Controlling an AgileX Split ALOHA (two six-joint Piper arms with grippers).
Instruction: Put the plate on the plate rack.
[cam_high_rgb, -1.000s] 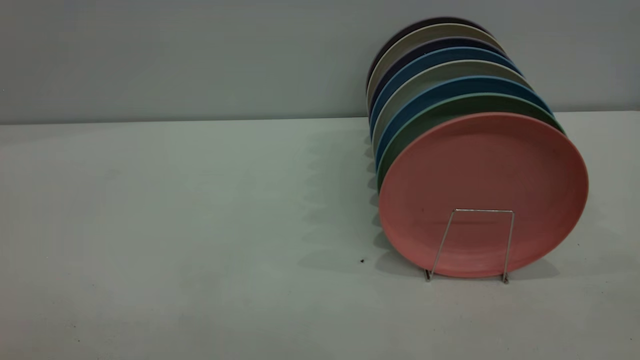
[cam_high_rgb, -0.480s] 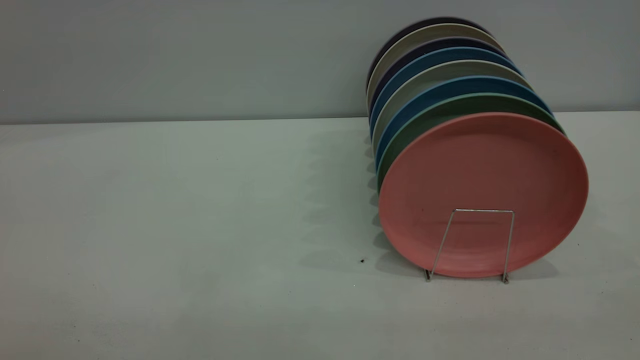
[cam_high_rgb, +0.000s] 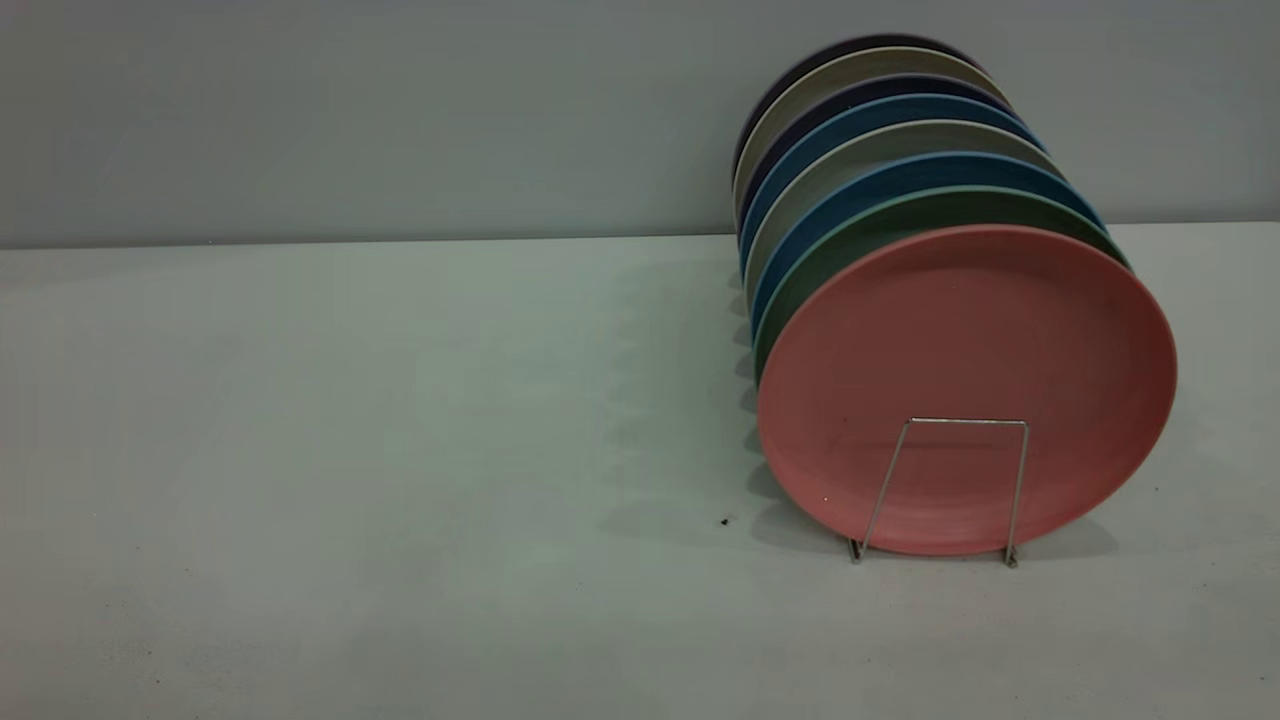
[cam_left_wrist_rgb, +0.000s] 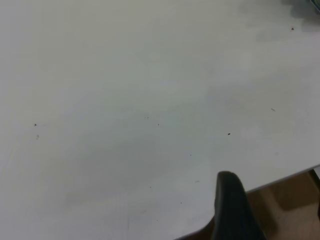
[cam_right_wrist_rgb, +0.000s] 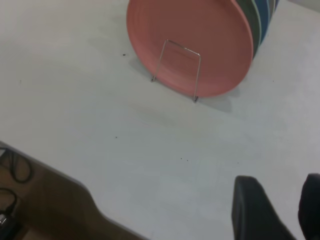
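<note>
The salmon-pink plate (cam_high_rgb: 965, 330) stands upright at the front of a row of plates, in the exterior view's right half. It leans behind the front wire loop of the silver plate rack (cam_high_rgb: 1019, 480). In the right wrist view the plate (cam_right_wrist_rgb: 200, 30) and the rack's loop (cam_right_wrist_rgb: 184, 46) sit far from my right gripper (cam_right_wrist_rgb: 280, 190), which is open and empty over bare table. My left gripper (cam_left_wrist_rgb: 274, 200) is open and empty at the table's edge, with one dark finger (cam_left_wrist_rgb: 229, 205) showing. Neither arm appears in the exterior view.
Behind the pink plate stand a green plate (cam_high_rgb: 900, 212), blue plates (cam_high_rgb: 900, 168) and several grey and dark ones, all upright in the rack. The white table (cam_high_rgb: 400, 450) stretches left of the rack. Its edge (cam_right_wrist_rgb: 75, 182) and cables below show in the right wrist view.
</note>
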